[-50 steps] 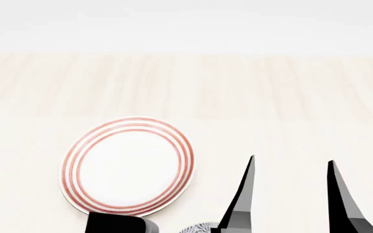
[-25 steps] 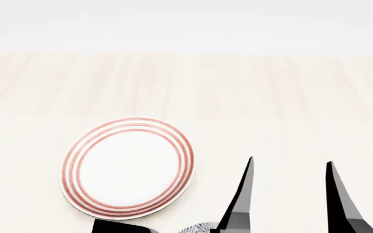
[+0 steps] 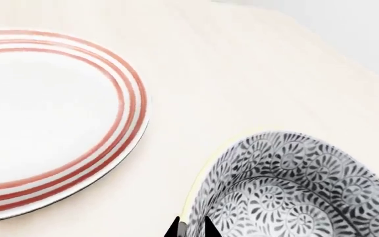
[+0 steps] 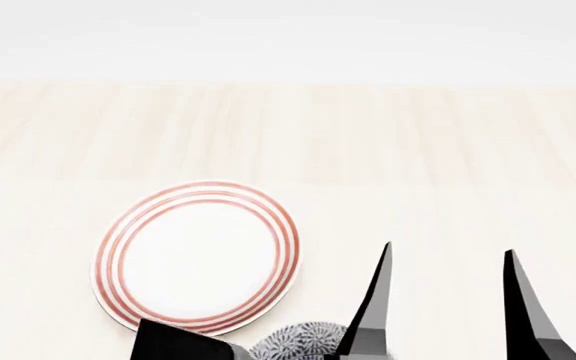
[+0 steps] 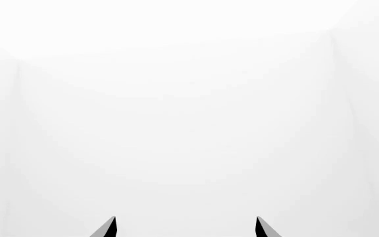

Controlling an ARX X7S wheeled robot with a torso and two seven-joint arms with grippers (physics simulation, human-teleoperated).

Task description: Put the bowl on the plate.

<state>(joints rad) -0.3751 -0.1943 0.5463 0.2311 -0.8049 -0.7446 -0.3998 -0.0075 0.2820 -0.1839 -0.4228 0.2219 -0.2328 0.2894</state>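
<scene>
The bowl [image 3: 295, 187], white with a dense grey-blue floral pattern, is held by its rim in my left gripper [image 3: 191, 228], one fingertip inside the rim and one outside. In the head view the bowl [image 4: 298, 341] peeks over the bottom edge, just right of my dark left arm [image 4: 173, 341]. The plate [image 4: 196, 256], white with three red rings, lies flat on the table close beside the bowl; the left wrist view shows the plate [image 3: 38, 108] apart from it. My right gripper [image 4: 449, 247] stands open and holds nothing, to the right of the bowl.
A pale wooden table [image 4: 368, 150] stretches away behind and to the right of the plate. The right wrist view shows only a blank white background past my right gripper [image 5: 185, 219].
The left arm dipped, then came back up with the bowl, so more of the bowl now shows at the bottom of the head view. Plate and right gripper have not moved.
</scene>
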